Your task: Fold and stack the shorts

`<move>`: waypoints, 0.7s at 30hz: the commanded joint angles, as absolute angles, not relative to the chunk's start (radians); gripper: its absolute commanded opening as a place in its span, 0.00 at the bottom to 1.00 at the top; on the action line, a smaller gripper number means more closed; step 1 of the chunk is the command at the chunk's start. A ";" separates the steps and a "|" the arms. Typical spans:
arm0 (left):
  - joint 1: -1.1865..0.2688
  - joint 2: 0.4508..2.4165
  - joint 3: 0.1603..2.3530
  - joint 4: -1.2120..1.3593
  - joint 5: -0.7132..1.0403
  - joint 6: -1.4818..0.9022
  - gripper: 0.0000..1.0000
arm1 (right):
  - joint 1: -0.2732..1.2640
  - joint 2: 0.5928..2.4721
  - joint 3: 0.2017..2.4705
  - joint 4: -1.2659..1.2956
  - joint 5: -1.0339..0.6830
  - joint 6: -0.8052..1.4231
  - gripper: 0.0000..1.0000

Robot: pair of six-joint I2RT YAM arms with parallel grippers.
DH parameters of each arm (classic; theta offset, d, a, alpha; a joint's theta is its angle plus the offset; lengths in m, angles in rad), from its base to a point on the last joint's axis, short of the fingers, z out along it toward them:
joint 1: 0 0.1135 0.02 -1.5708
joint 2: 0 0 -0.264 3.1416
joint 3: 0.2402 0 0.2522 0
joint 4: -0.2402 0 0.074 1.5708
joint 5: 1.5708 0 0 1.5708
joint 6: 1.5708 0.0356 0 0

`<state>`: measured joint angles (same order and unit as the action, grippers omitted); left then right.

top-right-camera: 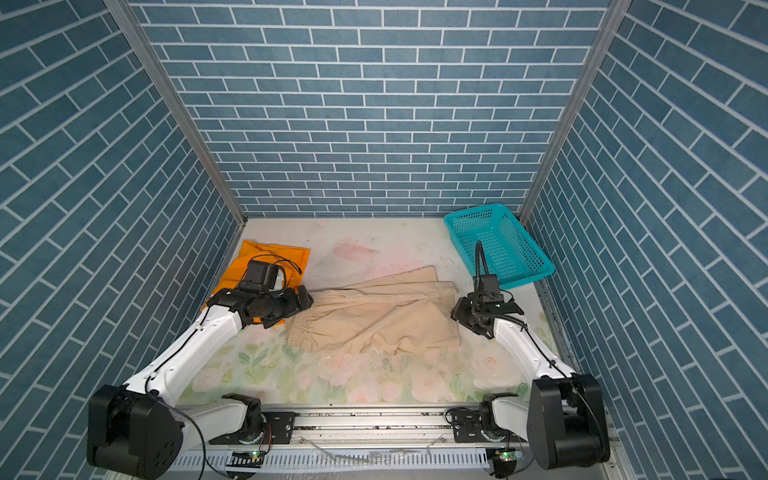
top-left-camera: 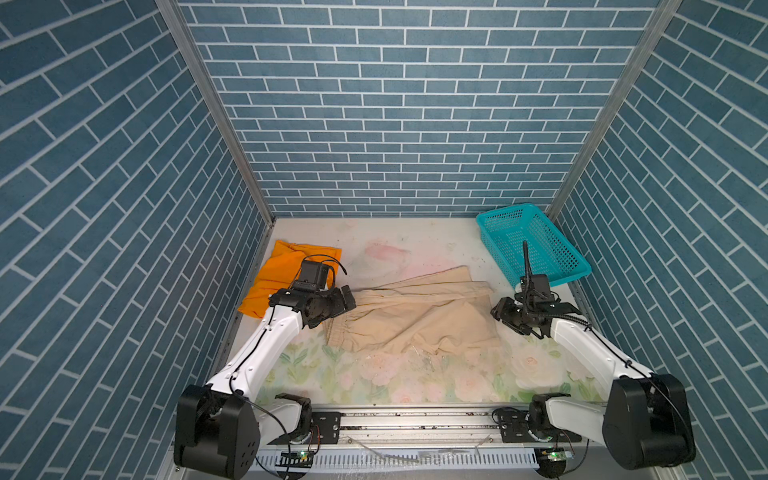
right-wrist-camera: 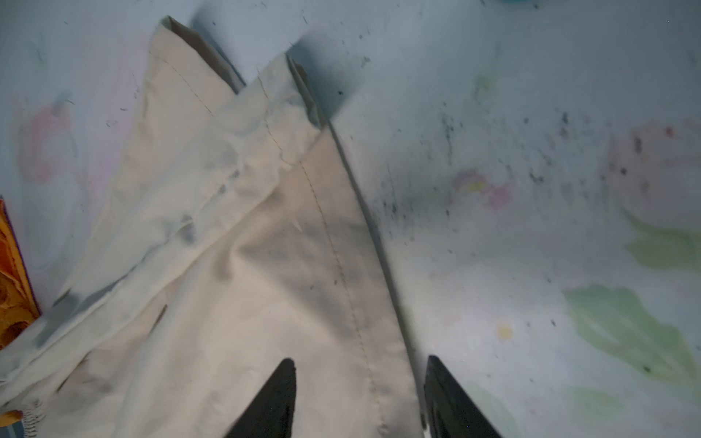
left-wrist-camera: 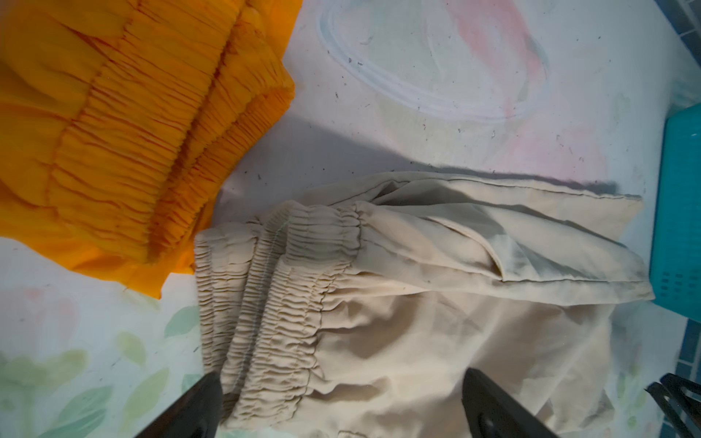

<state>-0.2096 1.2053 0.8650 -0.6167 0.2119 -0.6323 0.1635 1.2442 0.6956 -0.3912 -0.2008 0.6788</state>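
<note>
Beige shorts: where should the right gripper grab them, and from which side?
Take the beige shorts at the stitched leg hem, coming in from the right with the right gripper. That edge lies flat and straight with bare table beside it, so one finger could likely slide under. The bunched waistband sits at the far end, near the left gripper.

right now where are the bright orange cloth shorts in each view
Both top views: bright orange cloth shorts far left on table, behind left arm.
Left wrist: orange shorts large, beside pale beige cloth shorts.
Right wrist: orange shorts, thin edge sliver.
Shared landmark: beige shorts, in every view.
</note>
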 commanded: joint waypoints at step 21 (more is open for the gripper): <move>-0.202 1.442 0.918 -0.427 0.211 -0.677 1.00 | 0.163 1.674 0.891 -0.042 -0.246 0.708 0.51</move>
